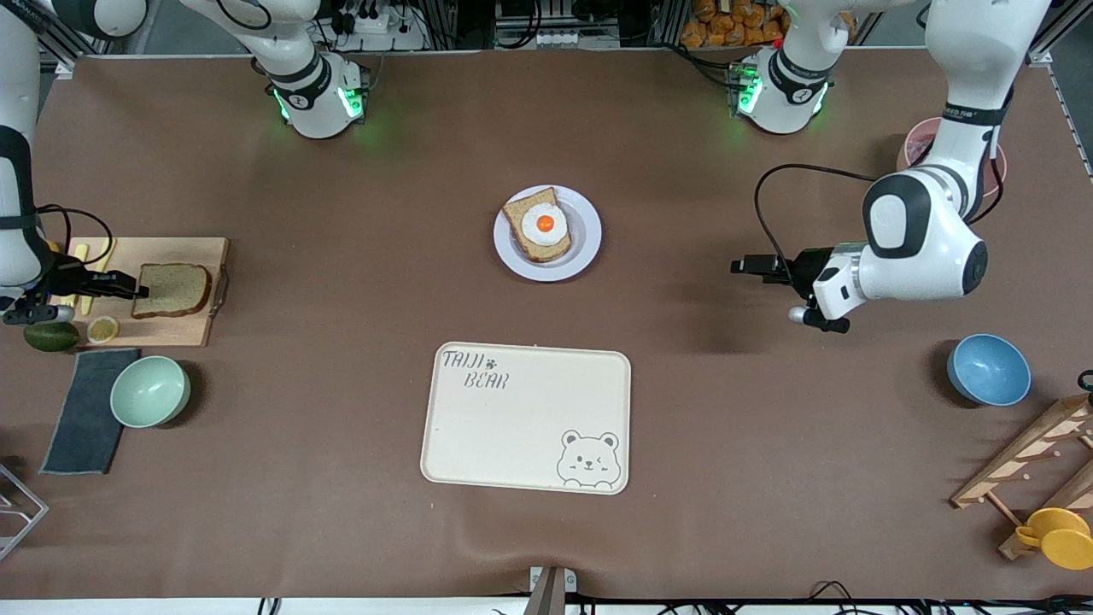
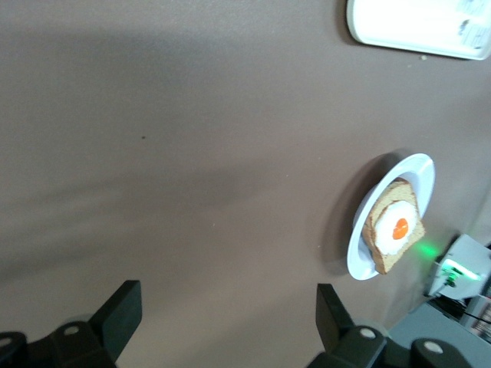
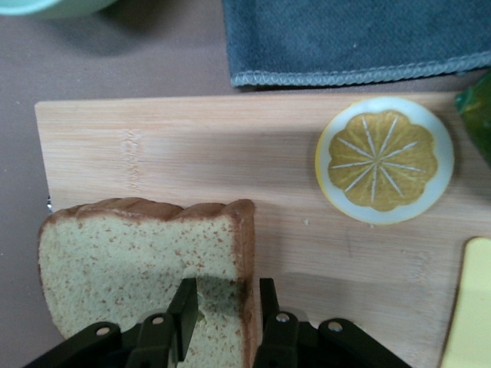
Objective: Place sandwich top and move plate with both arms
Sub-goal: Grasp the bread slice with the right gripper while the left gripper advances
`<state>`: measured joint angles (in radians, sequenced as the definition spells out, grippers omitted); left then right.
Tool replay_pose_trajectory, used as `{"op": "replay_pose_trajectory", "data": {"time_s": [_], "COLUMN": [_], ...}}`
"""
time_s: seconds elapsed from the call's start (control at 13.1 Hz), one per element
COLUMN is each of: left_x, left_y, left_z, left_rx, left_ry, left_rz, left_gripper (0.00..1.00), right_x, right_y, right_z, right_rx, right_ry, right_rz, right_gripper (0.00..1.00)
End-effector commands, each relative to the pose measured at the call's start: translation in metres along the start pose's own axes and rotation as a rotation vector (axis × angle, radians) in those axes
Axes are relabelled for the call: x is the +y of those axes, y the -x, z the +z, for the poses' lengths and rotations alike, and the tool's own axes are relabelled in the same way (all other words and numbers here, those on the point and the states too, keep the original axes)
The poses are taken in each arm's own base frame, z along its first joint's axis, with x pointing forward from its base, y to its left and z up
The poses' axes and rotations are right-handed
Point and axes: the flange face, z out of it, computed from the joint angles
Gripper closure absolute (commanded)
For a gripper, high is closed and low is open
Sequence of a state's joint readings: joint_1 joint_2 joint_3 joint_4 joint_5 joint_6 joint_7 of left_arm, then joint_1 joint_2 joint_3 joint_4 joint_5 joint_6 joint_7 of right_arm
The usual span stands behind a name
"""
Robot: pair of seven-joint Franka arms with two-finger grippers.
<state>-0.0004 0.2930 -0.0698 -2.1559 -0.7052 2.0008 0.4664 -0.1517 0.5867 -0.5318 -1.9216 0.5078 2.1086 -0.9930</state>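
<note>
The sandwich top (image 1: 175,289) lies on a wooden cutting board (image 1: 171,333) at the right arm's end of the table. My right gripper (image 1: 141,292) is down at its crust end. In the right wrist view the gripper (image 3: 228,290) is closing on the slice (image 3: 130,253), one finger on the crumb and one outside the crust. The plate (image 1: 589,235) sits mid-table and holds an egg-topped slice (image 1: 540,225). My left gripper (image 1: 736,266) hangs open and empty over bare table toward the left arm's end. Its wrist view (image 2: 228,297) shows the plate (image 2: 418,165) off to one side.
A cream bear tray (image 1: 525,418) lies nearer the camera than the plate. A lemon slice (image 1: 102,329), an avocado (image 1: 49,336), a green bowl (image 1: 149,391) and a grey cloth (image 1: 85,418) are by the board. A blue bowl (image 1: 988,369) and a wooden rack (image 1: 1025,461) stand at the left arm's end.
</note>
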Motion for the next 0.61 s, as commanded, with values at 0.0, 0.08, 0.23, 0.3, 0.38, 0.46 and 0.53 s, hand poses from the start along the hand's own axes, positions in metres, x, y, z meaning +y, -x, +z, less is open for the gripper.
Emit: {"op": "replay_pose_trajectory", "data": {"time_s": [0.0,0.08,0.23,0.3,0.38,0.46,0.53], "left_x": [-0.005,-0.005,0.0,0.005,0.012,0.017,0.02], "left_y": [-0.003,-0.003,-0.004,-0.005,-0.004,-0.002,0.0], "left_z": [0.008,0.007,0.002,-0.001,-0.004,-0.005,-0.006], "left_rx": [0.018,0.015,0.048,0.069,0.077,0.076,0.067], "left_ry": [0.061,0.067,0.118,0.154,0.19,0.223,0.238], "left_rz": [0.016,0.016,-0.007,-0.019,-0.025,-0.031,-0.029], "left_gripper": [0.0,0.0,0.0,0.0,0.0,0.0,0.0], "right_x": [0.012,0.014,0.015,0.014,0.011,0.008,0.003], "right_y": [0.004,0.005,0.007,0.006,0.003,0.0,-0.005], "right_z": [0.012,0.012,0.012,0.012,0.011,0.008,0.004], "right_rx": [0.024,0.042,0.041,0.04,0.041,0.043,0.042], "right_ry": [-0.034,-0.045,-0.057,-0.06,-0.059,-0.055,-0.055], "right_rz": [-0.014,-0.031,-0.036,-0.038,-0.045,-0.056,-0.068], "right_gripper": [0.62,0.72,1.0,1.0,1.0,1.0,1.0]}}
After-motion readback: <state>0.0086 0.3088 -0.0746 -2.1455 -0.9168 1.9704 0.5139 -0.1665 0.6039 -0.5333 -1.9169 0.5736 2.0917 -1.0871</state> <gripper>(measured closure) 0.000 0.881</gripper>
